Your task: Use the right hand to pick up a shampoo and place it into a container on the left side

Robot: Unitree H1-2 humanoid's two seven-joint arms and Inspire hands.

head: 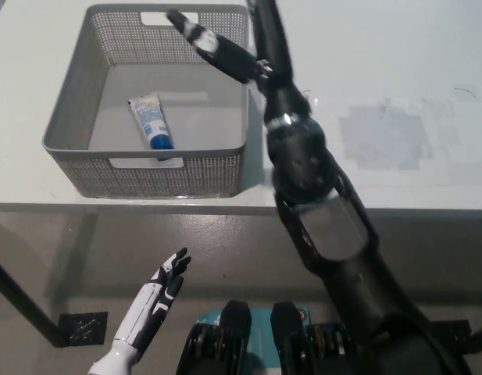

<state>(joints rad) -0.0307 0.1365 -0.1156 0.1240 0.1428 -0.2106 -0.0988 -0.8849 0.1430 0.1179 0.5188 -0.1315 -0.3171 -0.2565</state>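
A white shampoo tube with a blue cap [151, 121] lies flat on the floor of the grey mesh basket [69, 109] at the table's left. My black right hand [244, 51] is open and holds nothing, raised over the basket's right rim with its fingers spread. One finger [209, 43] reaches left above the basket's back right corner, while the others run off the top edge of the picture. My white left hand [151, 305] rests open at the lower left, below the table edge.
The white table [397, 70] stretches right of the basket, with a grey scuffed patch [381, 137] on it. Its front edge runs across the middle of the picture. The floor shows below.
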